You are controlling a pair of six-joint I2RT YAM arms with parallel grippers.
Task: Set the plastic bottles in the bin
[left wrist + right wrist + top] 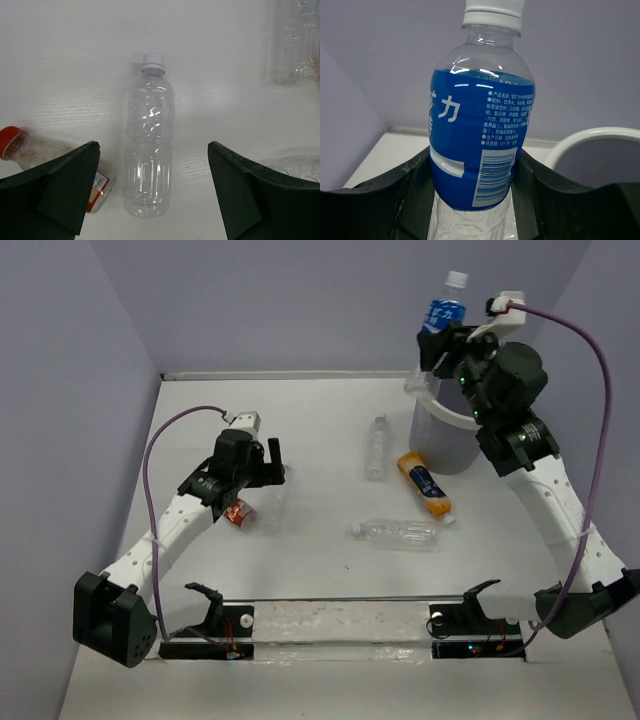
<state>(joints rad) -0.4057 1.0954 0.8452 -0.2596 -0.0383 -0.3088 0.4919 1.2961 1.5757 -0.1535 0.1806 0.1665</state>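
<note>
My right gripper (pixel 441 337) is shut on the blue-label bottle (pixel 443 312), holding it upright in the air just above the left rim of the pale grey bin (pixel 447 448). In the right wrist view the bottle (pixel 480 140) fills the gap between the fingers and the bin's white rim (pixel 590 134) shows at the right. My left gripper (pixel 272 462) is open above a clear bottle (pixel 148 155) that lies between its fingers (pixel 65 185). The red-capped bottle (pixel 20 147) lies just left of it, also seen from above (pixel 240 513).
A clear bottle (pixel 377 447), an orange bottle with a blue label (pixel 424 484) and another clear bottle (pixel 396 533) lie on the white table left of and in front of the bin. Lilac walls close the back and sides.
</note>
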